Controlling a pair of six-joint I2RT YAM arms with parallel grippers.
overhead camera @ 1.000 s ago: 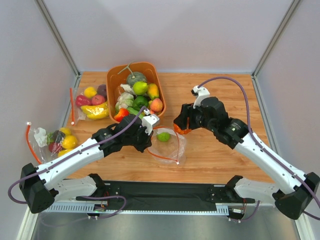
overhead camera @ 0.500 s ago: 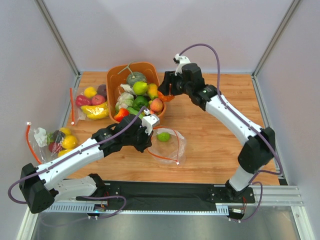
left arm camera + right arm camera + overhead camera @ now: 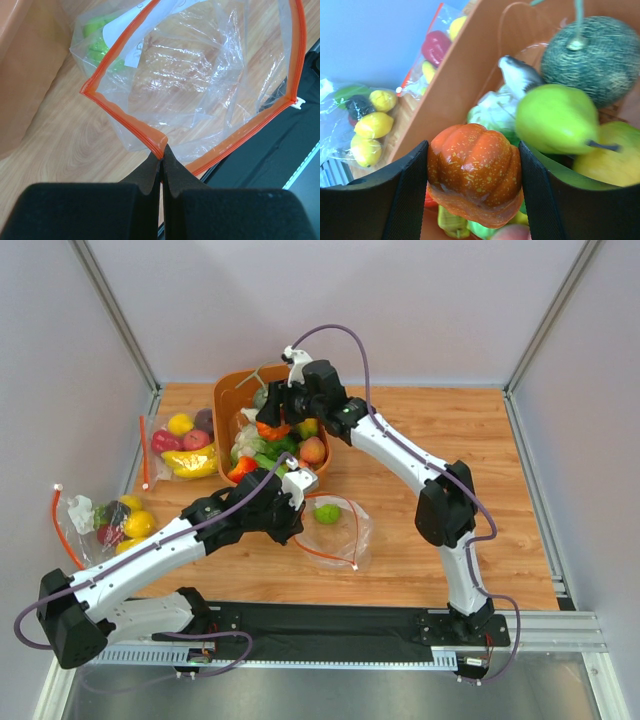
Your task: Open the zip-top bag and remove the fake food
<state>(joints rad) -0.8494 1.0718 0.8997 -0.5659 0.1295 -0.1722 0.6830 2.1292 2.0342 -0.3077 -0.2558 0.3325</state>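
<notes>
Wooden tabletop fills the booth between pale walls, with a black mat along its near edge where the arms are bolted. Just beyond the mat the left gripper has its fingers pressed together on the red-orange strip of the zip-top bag, pinching the left side of the rim. The bag lies on the wood near the table's middle, its mouth gaping in a wide loop, the clear plastic crumpled and a white label showing through it. One green fruit sits inside at the far end of the bag. Farther back, the right arm stretches across to the orange basket, and the right gripper hangs over the heap of fruit there, its two fingers closed against the sides of an orange pumpkin. Below and beyond that pumpkin the wrist view shows a green pear, a yellow fruit and a grey-green melon with a stem. Left of the basket lies a clear bag with a banana, and nearer, at the table's left edge, another bag with lemons.
</notes>
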